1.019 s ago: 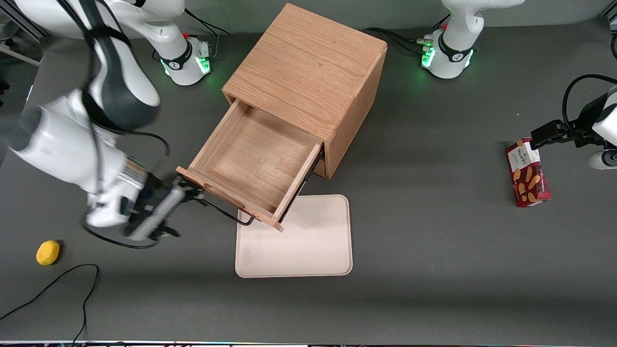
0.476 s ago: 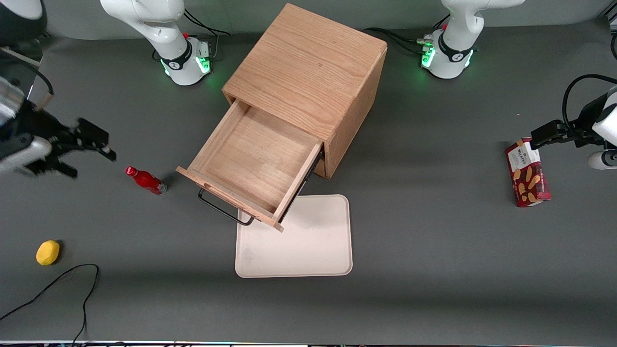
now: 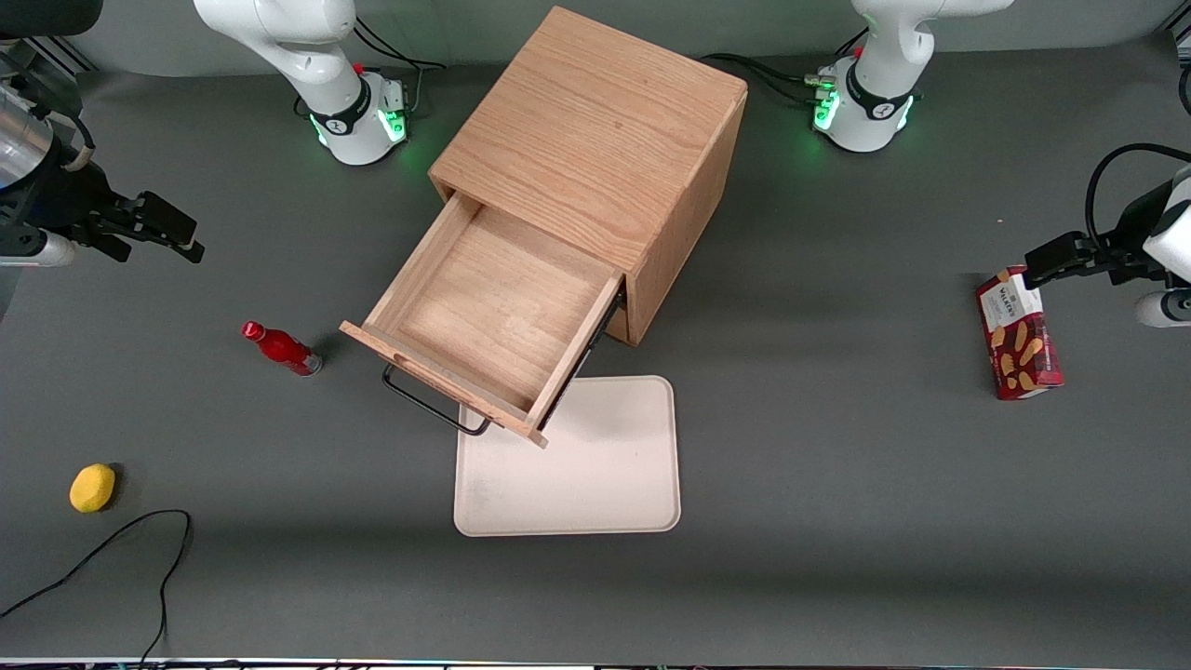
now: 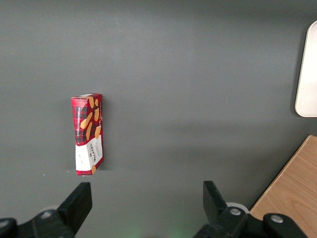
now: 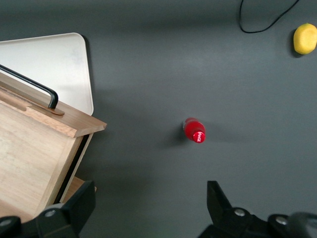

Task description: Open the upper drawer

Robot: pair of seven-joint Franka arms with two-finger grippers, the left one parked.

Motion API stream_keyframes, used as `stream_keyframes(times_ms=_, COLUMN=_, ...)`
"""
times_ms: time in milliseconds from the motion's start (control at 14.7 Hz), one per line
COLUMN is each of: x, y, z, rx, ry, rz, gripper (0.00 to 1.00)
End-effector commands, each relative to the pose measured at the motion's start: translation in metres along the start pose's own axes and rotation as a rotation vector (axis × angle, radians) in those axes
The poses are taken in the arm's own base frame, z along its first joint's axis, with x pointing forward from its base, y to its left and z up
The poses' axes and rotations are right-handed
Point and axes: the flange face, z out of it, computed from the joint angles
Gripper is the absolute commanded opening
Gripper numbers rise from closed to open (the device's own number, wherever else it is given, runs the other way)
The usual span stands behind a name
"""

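The upper drawer (image 3: 484,312) of the light-oak cabinet (image 3: 595,140) stands pulled far out, its inside bare. Its thin black bar handle (image 3: 433,409) hangs in front of the drawer front, over the edge of the tray. The drawer front and handle (image 5: 29,89) also show in the right wrist view. My gripper (image 3: 172,233) is open and empty, raised high above the table toward the working arm's end, well away from the handle. Its fingers (image 5: 81,203) stand wide apart. The bottom drawer is hidden under the open one.
A cream tray (image 3: 595,465) lies in front of the cabinet. A red bottle (image 3: 279,347) stands beside the drawer, toward the working arm's end; it also shows in the wrist view (image 5: 194,130). A yellow lemon (image 3: 92,488) and a black cable (image 3: 112,549) lie nearer the camera. A red biscuit box (image 3: 1019,335) lies toward the parked arm's end.
Earlier my gripper was at the handle of the open drawer. It has let go and swung up and away toward the working arm's end. The drawer has stayed open.
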Motion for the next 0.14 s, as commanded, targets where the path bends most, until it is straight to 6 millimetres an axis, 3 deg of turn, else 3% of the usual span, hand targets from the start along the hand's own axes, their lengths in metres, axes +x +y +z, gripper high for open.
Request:
stream_keyframes(times_ms=0, x=-0.0018, y=0.0057, z=-0.0035, rx=-0.028, ry=0.004, rz=0.030, gripper=1.00)
stream_keyframes(times_ms=68, x=-0.0024, y=0.0041, z=-0.0030, rx=-0.029, ry=-0.001, rz=0.028, gripper=1.00)
